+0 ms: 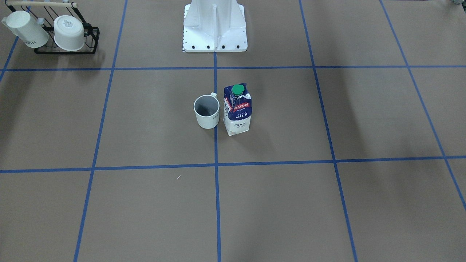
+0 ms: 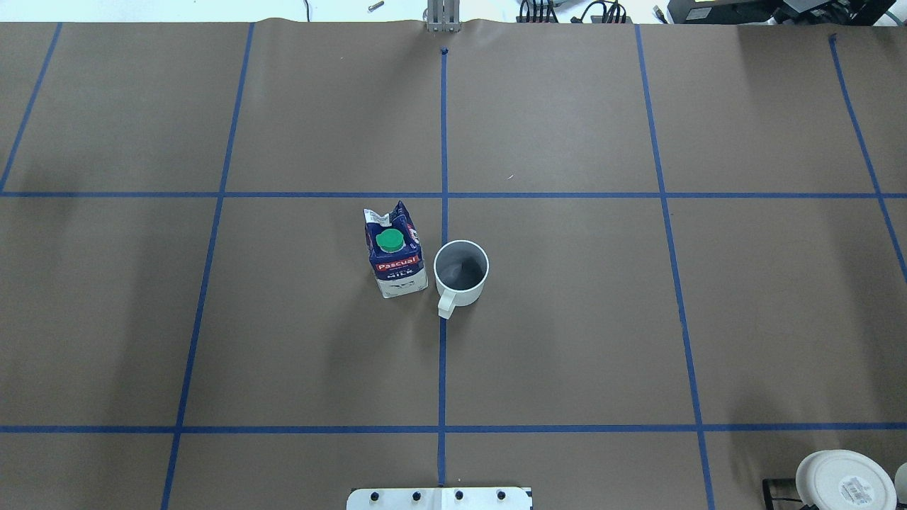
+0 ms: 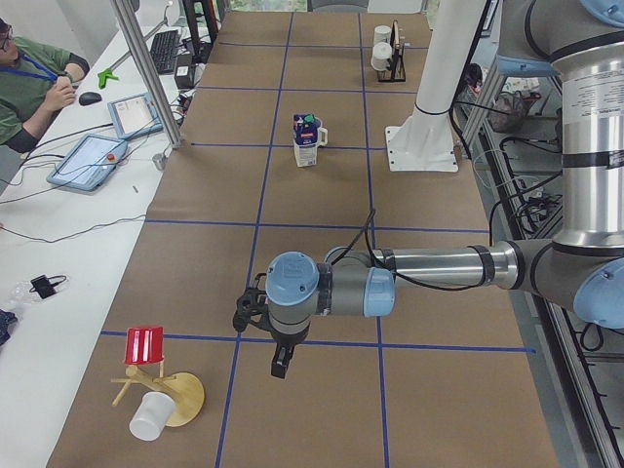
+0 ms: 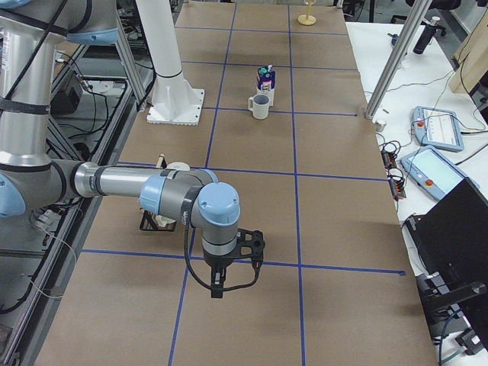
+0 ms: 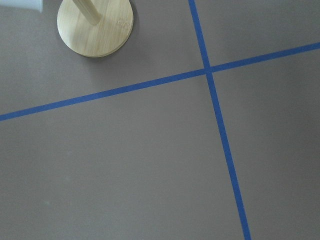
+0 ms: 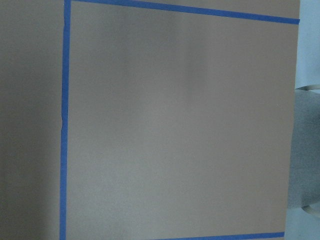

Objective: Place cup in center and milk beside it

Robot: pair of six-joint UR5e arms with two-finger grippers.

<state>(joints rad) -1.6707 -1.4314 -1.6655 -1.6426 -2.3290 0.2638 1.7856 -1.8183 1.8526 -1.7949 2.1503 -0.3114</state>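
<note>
Cup (image 2: pixel 460 273) centred, milk (image 2: pixel 397 258) just beside it: placement looks done
Left arm (image 3: pixel 331 291), right arm (image 4: pixel 206 210) well clear; jaws' state, cannot tell; next move: likely none needed

My table (image 1: pixel 327 203) is covered in brown paper and marked into squares by blue tape (image 1: pixel 217 203). At the centre of the front-facing frame, the cup (image 1: pixel 206 112) stands upright with its edge over the middle vertical line. The milk (image 1: pixel 237 109) stands upright just beside it, on its right. My white base plate (image 1: pixel 214 40) sits at top centre, and a black wire rack (image 1: pixel 65 52) rests at the upper left. In my left wrist view, a round wooden stand base (image 5: pixel 95 27) sits at the upper left.
</note>
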